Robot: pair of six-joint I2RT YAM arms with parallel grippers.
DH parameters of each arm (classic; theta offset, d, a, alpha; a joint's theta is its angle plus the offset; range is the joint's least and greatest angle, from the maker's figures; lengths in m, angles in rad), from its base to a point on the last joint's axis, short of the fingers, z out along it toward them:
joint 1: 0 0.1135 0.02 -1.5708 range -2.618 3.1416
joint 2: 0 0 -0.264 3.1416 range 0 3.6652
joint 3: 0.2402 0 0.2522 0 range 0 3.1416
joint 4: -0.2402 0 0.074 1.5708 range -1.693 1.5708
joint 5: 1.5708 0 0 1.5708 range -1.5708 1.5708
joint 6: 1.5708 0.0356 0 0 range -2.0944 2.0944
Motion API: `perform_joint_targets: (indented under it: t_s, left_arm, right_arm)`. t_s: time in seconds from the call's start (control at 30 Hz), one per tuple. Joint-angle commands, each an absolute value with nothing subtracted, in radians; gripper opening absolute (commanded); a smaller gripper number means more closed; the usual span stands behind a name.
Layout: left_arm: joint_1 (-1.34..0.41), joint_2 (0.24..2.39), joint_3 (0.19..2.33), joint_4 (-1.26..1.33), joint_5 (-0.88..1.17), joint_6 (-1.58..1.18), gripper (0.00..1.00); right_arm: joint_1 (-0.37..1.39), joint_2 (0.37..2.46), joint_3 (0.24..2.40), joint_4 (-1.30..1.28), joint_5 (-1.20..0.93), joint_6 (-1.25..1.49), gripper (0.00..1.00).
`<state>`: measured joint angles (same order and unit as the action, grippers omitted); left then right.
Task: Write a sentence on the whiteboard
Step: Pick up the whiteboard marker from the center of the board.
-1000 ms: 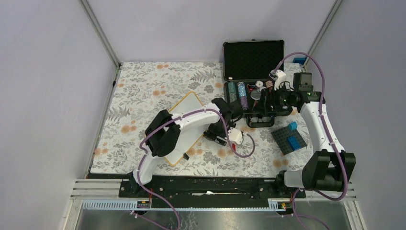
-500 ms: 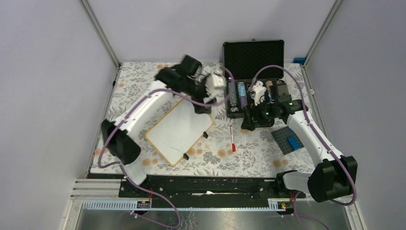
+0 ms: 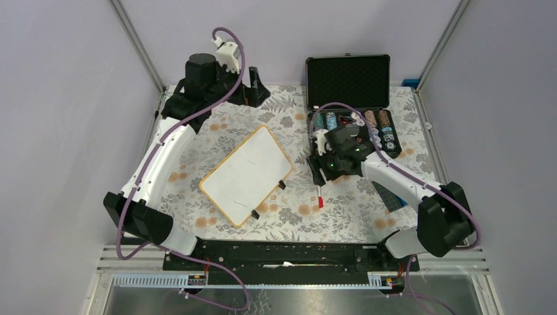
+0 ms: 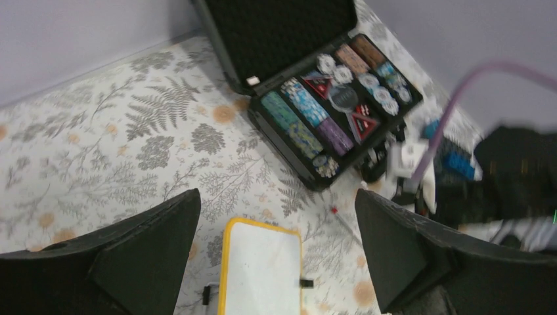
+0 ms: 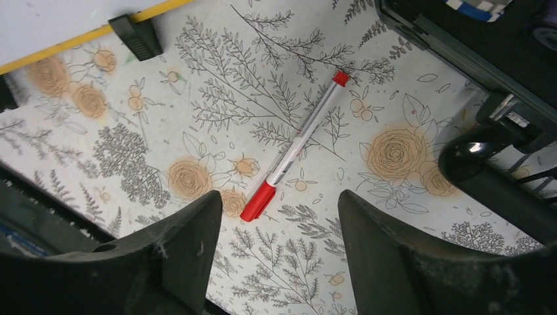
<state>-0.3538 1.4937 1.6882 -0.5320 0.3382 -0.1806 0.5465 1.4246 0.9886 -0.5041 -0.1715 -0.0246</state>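
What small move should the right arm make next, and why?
Probably lower the right tool and close it on the red marker. The marker lies loose on the cloth, just beneath the open tool and not yet gripped, and the whiteboard is blank.

R gripper point(image 5: 276, 205) jaws apart over red-capped marker point(image 5: 299, 141) lying diag. on floral cloth point(image 5: 197, 98); whiteboard point(image 5: 39, 20) corner top-L.
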Motion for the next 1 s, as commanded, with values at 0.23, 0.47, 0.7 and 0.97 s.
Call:
perform_joint_targets:
  t_s: [0.23, 0.47, 0.7, 0.97]
  left_arm:
    - [-0.319, 1.426, 1.656, -0.458, -0.040, -0.421, 0.99]
    - [-0.319, 1.422, 1.639, -0.457, -0.058, -0.429, 0.99]
    - [-0.319, 1.432, 1.640, -0.455, -0.099, -0.436, 0.99]
    - [-0.319, 1.449, 1.626, -0.447, -0.095, -0.443, 0.99]
  right_arm:
    - [0.594, 1.592, 1.046, -0.439, -0.052, 0.156, 0.59]
    - [0.594, 1.662, 1.079, -0.416, -0.049, 0.182, 0.51]
    - [0.598, 1.744, 1.093, -0.427, -0.017, 0.200, 0.45]
    - [0.600, 1.810, 1.082, -0.432, 0.041, 0.226, 0.33]
